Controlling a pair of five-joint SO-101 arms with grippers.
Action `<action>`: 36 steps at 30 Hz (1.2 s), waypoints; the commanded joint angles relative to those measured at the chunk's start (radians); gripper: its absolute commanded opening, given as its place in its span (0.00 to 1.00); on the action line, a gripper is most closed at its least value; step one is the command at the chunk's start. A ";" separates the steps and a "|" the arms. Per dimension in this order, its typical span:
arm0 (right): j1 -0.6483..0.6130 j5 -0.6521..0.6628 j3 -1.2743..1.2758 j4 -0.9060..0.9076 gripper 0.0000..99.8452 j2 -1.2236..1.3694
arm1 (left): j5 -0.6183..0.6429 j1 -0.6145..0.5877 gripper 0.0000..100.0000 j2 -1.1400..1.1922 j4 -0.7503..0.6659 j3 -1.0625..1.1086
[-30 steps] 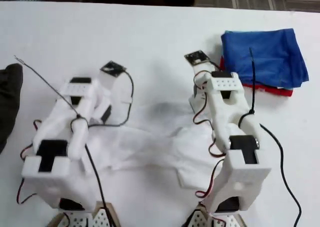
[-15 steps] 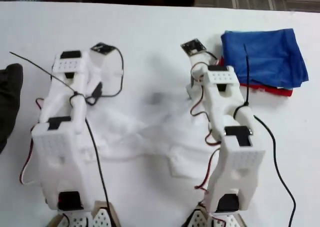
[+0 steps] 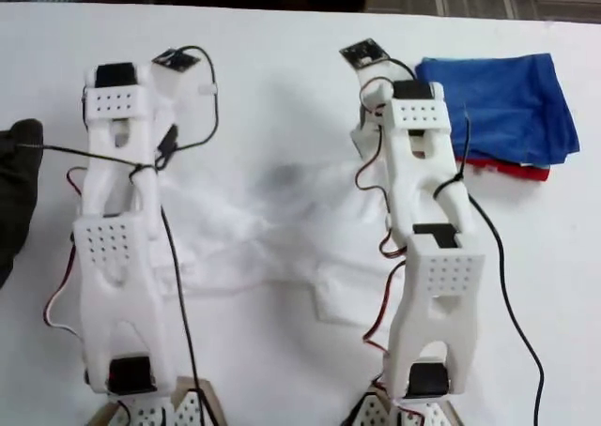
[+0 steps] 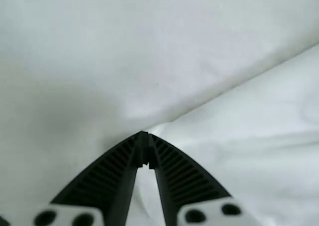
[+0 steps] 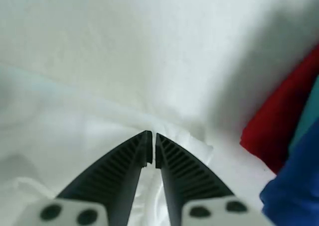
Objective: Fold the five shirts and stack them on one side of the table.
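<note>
No readable text, labels, numbers or signs on shirts, arms or surface

Stacked shirts (image 3: 498, 102) just beside the right gripper (image 5: 151, 149) block that side.

Five shirts show: white shirt (image 3: 254, 229), blue shirt (image 3: 498, 102), teal shirt, red shirt (image 3: 512, 168), dark shirt (image 3: 17, 191); two arms: left arm (image 3: 113, 248), right arm (image 3: 437, 266).

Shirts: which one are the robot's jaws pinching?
The white shirt, crumpled between both arms, each arm's jaws shut on it. The blue shirt lies folded on the teal and red shirts; the dark shirt sits apart.
</note>
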 commanded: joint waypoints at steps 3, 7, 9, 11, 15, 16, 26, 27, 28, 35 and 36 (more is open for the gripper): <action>-0.001 0.000 -0.054 0.048 0.02 -0.042 | -0.006 -0.011 0.03 -0.118 0.021 0.061; -0.010 0.000 -0.052 0.065 0.02 -0.094 | -0.008 -0.011 0.03 -0.227 0.021 0.177; -0.022 0.000 -0.052 0.081 0.02 -0.113 | -0.008 -0.005 0.03 -0.284 0.020 0.236; -0.028 -0.002 -0.052 0.093 0.02 -0.125 | -0.008 0.005 0.03 -0.338 0.018 0.294; -0.031 -0.051 -0.052 0.111 0.02 -0.162 | -0.008 0.012 0.03 -0.459 -0.031 0.427; -0.033 -0.055 -0.052 0.116 0.02 -0.170 | -0.008 0.014 0.03 -0.491 -0.044 0.467; -0.054 -0.057 0.074 0.150 0.02 -0.272 | -0.006 0.026 0.03 -0.832 -0.318 1.059; -0.065 -0.057 0.124 0.133 0.02 -0.294 | -0.006 0.026 0.03 -0.862 -0.359 1.129; -0.076 -0.057 0.189 0.105 0.02 -0.318 | -0.006 0.026 0.03 -0.890 -0.393 1.194; -0.159 -0.057 0.689 -0.205 0.02 -0.553 | -0.006 0.021 0.03 -0.996 -0.603 1.532; -0.170 -0.055 0.740 -0.236 0.02 -0.579 | -0.006 0.021 0.03 -1.000 -0.626 1.561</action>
